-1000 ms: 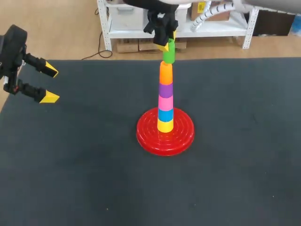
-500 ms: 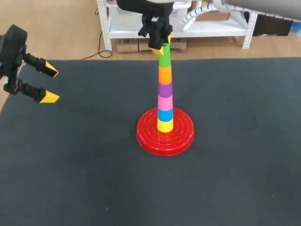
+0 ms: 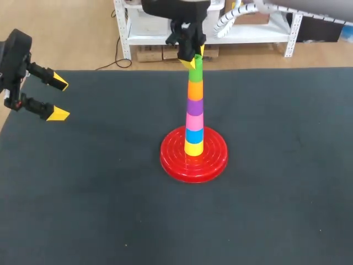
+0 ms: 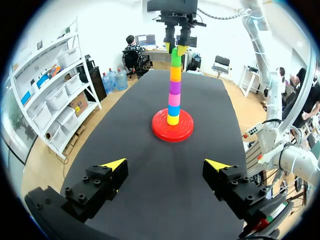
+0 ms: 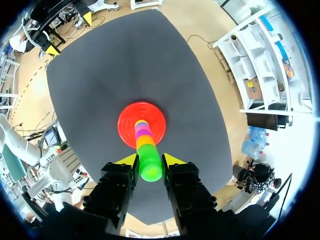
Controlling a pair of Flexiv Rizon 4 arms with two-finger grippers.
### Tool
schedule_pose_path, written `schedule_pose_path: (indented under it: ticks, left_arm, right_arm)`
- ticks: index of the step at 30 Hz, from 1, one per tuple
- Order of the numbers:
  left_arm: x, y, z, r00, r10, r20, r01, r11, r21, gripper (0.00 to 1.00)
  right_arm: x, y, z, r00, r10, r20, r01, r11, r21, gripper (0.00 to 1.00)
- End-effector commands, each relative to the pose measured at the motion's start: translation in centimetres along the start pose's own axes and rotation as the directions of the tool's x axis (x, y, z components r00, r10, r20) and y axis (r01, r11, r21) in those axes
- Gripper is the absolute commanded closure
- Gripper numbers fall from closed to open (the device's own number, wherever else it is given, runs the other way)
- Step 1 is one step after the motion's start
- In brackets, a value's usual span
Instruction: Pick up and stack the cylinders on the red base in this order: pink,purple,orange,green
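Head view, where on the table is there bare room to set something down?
Bare black mat runs along the whole near edge and right of the red base; also between that base and the left tool. Crowded only mid-table: the cylinder stack, with the right tool shut on the green cylinder on top.

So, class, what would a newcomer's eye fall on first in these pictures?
A tall tower of coloured plastic cylinders stands on a round red plastic base in the black table's middle. The right hand grips the green plastic cylinder at its top; the left hand hangs open by the table's left edge.
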State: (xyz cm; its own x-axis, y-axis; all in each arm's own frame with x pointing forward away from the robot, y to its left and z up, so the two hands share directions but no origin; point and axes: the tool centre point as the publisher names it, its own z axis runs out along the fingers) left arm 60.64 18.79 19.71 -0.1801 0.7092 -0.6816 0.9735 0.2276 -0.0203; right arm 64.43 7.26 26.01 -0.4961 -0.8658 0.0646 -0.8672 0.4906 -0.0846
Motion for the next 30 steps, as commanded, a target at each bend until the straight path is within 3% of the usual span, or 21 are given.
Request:
schedule_pose_path:
  ticks: [1,4,5,6,8,30]
  left_arm:
    - [0.2,0.0,0.0,1.0,0.004,0.005,-0.004,1.0,-0.001,0.0]
    - [0.2,0.0,0.0,1.0,0.004,0.005,-0.004,1.0,-0.001,0.0]
    - [0.2,0.0,0.0,1.0,0.004,0.005,-0.004,1.0,-0.001,0.0]
    - [0.2,0.0,0.0,1.0,0.004,0.005,-0.004,1.0,-0.001,0.0]
    - [0.2,0.0,0.0,1.0,0.004,0.005,-0.004,1.0,-0.001,0.0]
    - [0.2,0.0,0.0,1.0,0.004,0.005,-0.004,1.0,-0.001,0.0]
  right_arm:
    - [0.3,0.0,1.2,1.0,0.004,0.016,-0.004,1.0,-0.009,1.0]
    - [0.6,0.0,0.5,0.999,0.018,0.049,-0.019,1.0,0.02,1.0]
    - [0.7,0.0,0.0,0.998,0.022,0.067,-0.023,0.999,0.025,0.57]
    - [0.8,0.1,-0.6,0.996,0.024,0.086,-0.027,0.999,0.031,0.0]
    - [1.1,0.4,-2.6,0.991,0.03,0.13,-0.039,0.997,0.066,0.0]
    - [1.1,0.4,-2.6,0.991,0.03,0.13,-0.039,0.997,0.066,0.0]
